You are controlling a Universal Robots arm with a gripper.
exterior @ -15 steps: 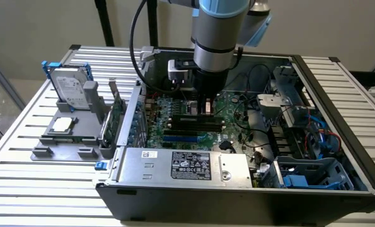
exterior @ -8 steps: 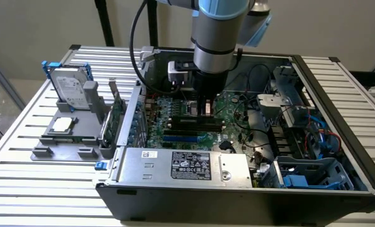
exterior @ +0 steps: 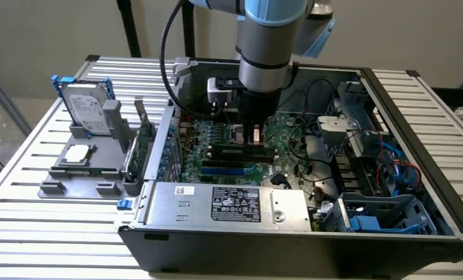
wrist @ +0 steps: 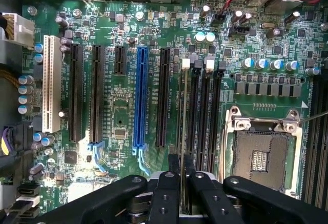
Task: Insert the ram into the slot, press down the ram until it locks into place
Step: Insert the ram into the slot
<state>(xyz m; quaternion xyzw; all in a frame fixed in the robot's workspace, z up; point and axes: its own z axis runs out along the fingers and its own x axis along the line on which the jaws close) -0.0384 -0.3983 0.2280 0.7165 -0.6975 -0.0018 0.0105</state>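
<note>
From the top centre of the frame the arm (exterior: pixel 266 52) reaches down into the open computer case (exterior: pixel 293 251), its gripper (exterior: pixel 254 140) low over the black slot (exterior: pixel 239 153) mid-frame. A hard drive (exterior: pixel 87 108) stands upright at upper left on the slatted table (exterior: pixel 21 204).

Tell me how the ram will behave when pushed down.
The ram, a thin board seen edge-on, is probably light and stiff lengthwise, yet may crack under sideways force. Held by the jaws at one spot, it might tilt.
</note>
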